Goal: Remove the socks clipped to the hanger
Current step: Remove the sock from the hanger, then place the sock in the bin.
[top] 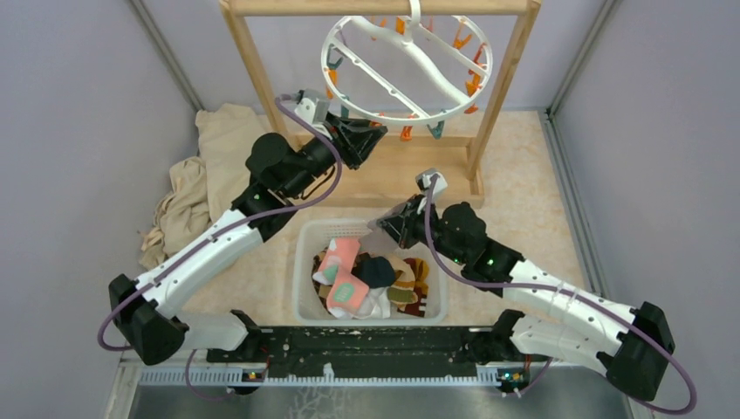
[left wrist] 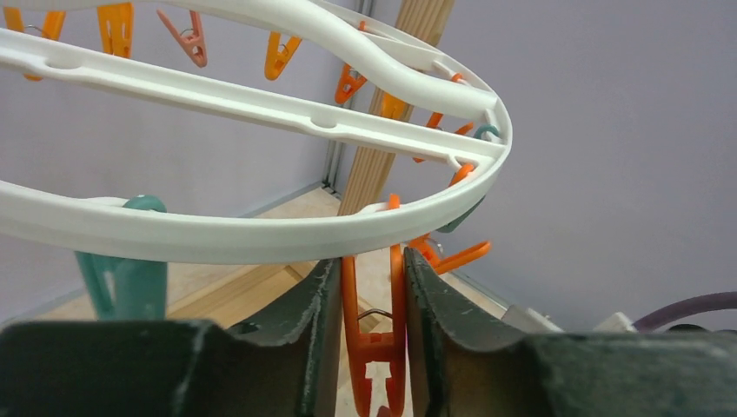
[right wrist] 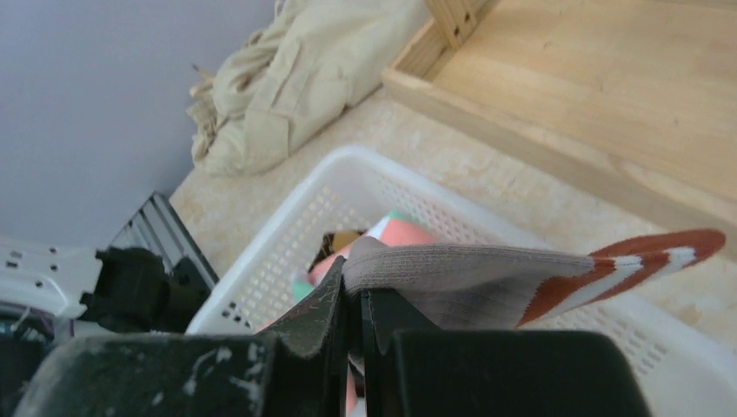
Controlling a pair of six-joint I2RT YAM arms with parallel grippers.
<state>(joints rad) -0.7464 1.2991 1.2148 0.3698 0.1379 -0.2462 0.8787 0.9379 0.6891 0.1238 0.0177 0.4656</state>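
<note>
Orange clip [left wrist: 375, 347] pinched by left gripper [left wrist: 371, 287] (under hanger [left wrist: 261, 239]); right gripper [right wrist: 355, 300] clamps grey sock [right wrist: 452, 269].

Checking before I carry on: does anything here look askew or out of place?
The hanger hangs steeply tilted, not level, its near rim at the left gripper, whose jaws pinch an orange clip. A crumpled beige cloth lies heaped by the left wall.
</note>
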